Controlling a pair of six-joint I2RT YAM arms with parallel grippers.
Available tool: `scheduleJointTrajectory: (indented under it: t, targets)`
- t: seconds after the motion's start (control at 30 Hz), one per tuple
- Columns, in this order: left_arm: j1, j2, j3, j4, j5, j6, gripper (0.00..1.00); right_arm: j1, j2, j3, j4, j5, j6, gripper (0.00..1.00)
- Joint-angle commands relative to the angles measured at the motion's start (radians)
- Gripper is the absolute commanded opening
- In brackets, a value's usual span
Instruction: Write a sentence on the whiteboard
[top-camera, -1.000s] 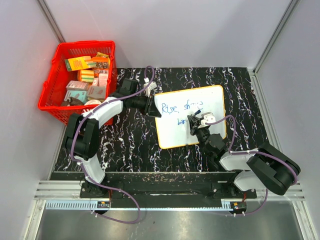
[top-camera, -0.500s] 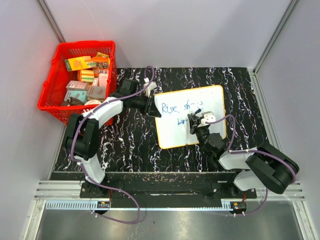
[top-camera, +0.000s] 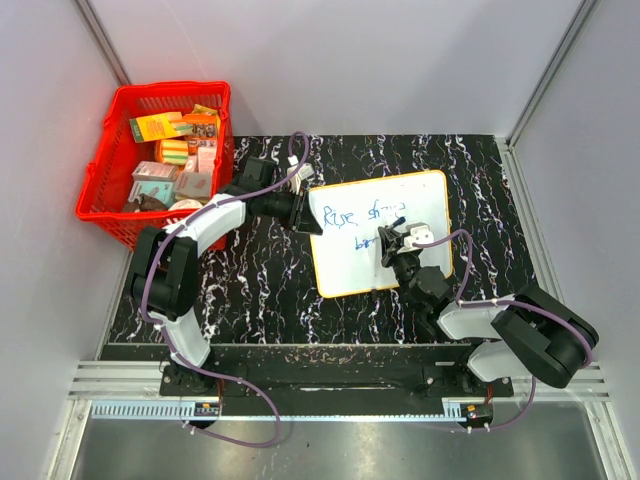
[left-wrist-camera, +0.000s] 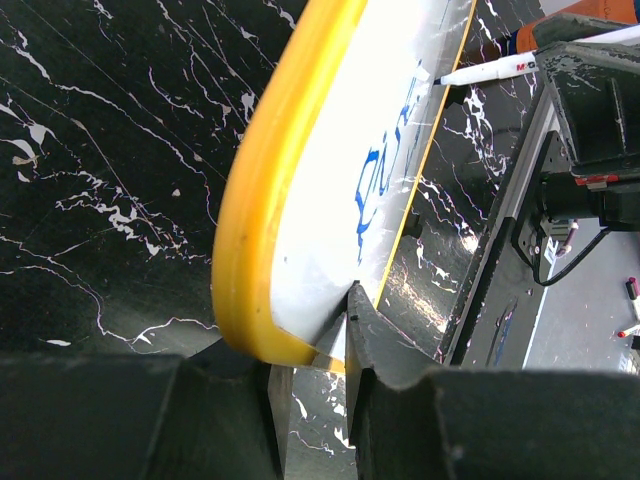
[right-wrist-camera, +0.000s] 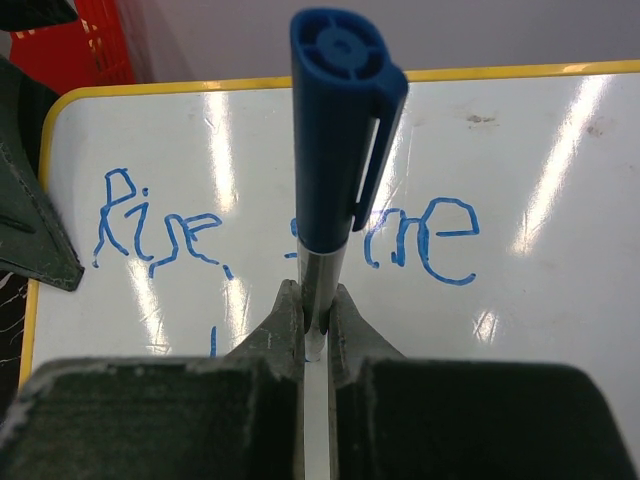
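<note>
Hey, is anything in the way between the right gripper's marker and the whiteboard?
Nothing visible. The right gripper holds the marker directly over the whiteboard, beside the blue writing. The left gripper only clamps the board's left edge, away from the marker.

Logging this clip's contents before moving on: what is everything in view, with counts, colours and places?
whiteboard: one, white with a yellow rim, on the table right of centre
sentence: one, blue handwriting, a first line plus the start of a second, on the whiteboard's left half
marker: one, blue cap, light barrel, over the whiteboard
basket: one, red, far left
packages: several, mixed colours, inside the basket; exact count unclear
table: one, black with white marbling, under the whiteboard
left hand: one, black, shut on the whiteboard's left edge
right hand: one, black, shut on the marker
</note>
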Motion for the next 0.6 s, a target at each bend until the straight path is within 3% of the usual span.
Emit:
scheduleJointTrajectory:
  t: [0.0, 0.57]
  targets:
    - [0.016, 0.029, -0.013, 0.101, -0.352, 0.222, 0.00, 0.008, -0.012, 0.012, 0.079, -0.003, 0.030, 0.00]
    - [0.016, 0.031, -0.015, 0.100, -0.355, 0.225, 0.00, 0.006, -0.043, -0.019, -0.017, 0.023, 0.096, 0.00]
